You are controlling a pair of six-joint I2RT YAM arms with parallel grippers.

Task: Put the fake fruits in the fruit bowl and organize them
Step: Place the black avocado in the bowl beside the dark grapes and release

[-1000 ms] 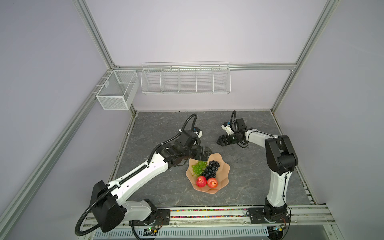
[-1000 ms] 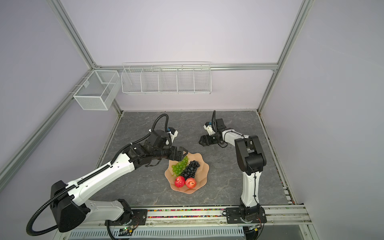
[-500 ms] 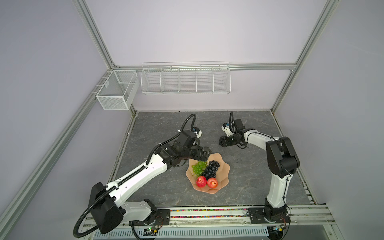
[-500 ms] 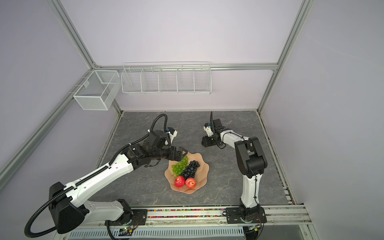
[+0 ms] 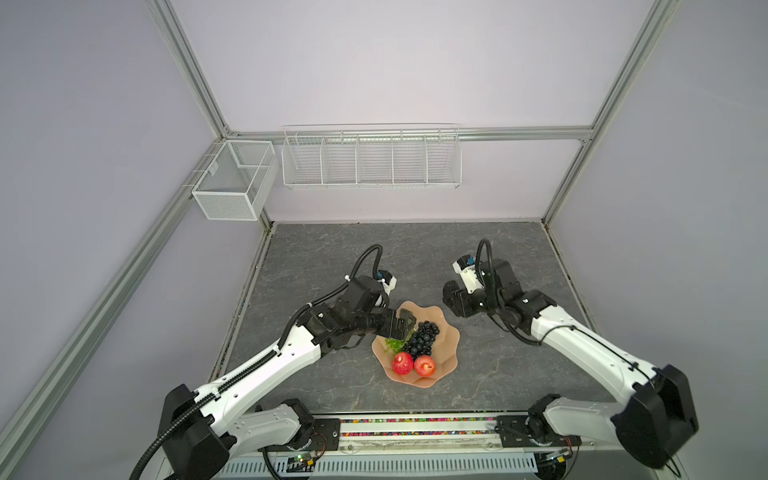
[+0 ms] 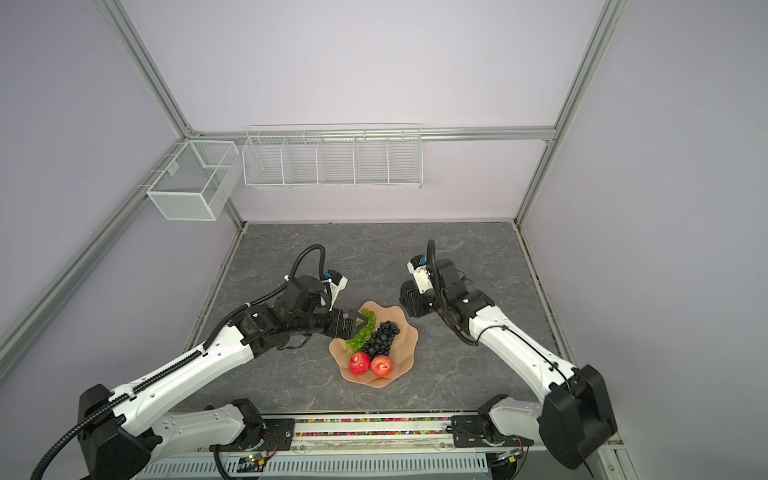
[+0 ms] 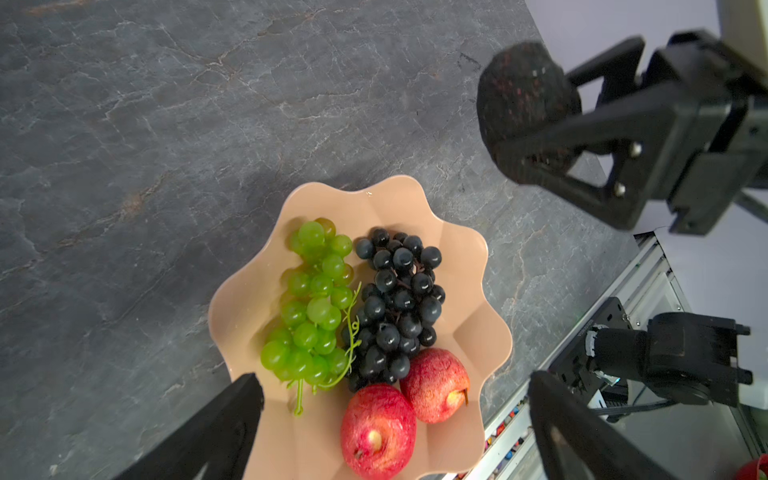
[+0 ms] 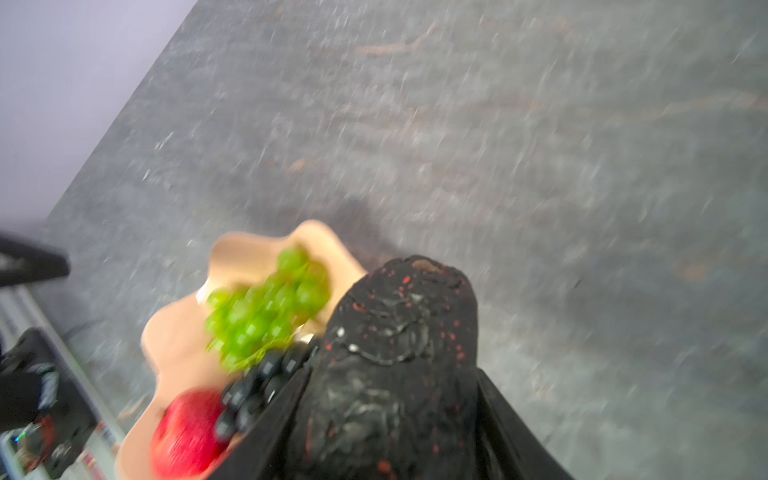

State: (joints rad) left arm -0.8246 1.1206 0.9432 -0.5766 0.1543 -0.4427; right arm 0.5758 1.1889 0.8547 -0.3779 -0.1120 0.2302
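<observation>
The peach fruit bowl (image 5: 451,332) (image 6: 409,332) (image 7: 249,299) (image 8: 174,332) holds green grapes (image 5: 392,344) (image 6: 361,334) (image 7: 311,307) (image 8: 266,311), dark grapes (image 5: 422,338) (image 6: 382,338) (image 7: 395,307) and two red apples (image 5: 403,363) (image 6: 381,365) (image 7: 378,428). My right gripper (image 5: 451,297) (image 6: 409,301) (image 8: 392,399) hangs behind the bowl's far right rim, shut on the black bumpy avocado (image 7: 523,104) (image 8: 403,316). Over the bowl's left side, my left gripper (image 5: 405,326) (image 6: 359,322) (image 7: 395,384) stands open and empty.
A long white wire basket (image 5: 370,158) hangs on the back wall and a smaller mesh one (image 5: 232,183) on the left wall. The arms' base rail (image 5: 415,428) runs along the front edge of the grey stone floor (image 5: 415,249).
My right gripper's jaws have narrowed onto the avocado, and it has moved a little nearer the bowl. The left arm has barely shifted.
</observation>
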